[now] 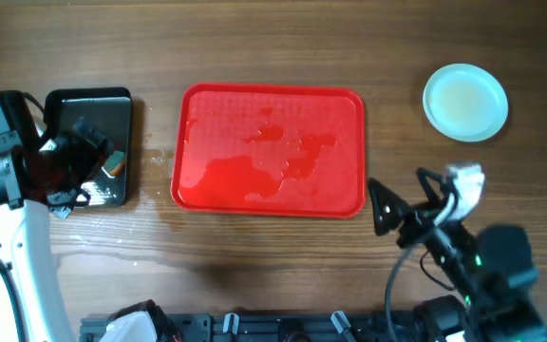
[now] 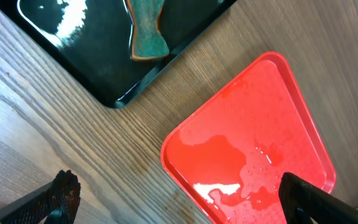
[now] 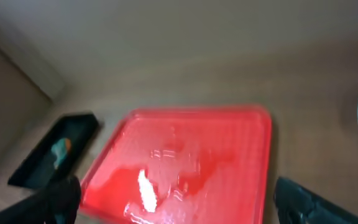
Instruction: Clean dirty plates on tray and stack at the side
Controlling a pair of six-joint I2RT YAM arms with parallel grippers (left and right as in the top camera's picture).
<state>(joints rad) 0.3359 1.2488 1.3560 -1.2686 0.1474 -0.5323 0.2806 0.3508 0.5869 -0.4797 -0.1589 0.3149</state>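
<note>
Our right gripper [image 1: 378, 205], jaws apart and empty, hangs by the bare red tray's [image 1: 207, 114] near right corner. The plates [image 1: 465, 102], seemingly stacked, sit beyond it, far from our left gripper [image 1: 98, 157], likewise spread.

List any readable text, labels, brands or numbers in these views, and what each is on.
None can be read in any view.
Red tray: plain, only wet patches, no print.
Black tray: no label visible.
Pale plate: no marking visible.
The right wrist view is blurred; nothing is readable there.
</note>
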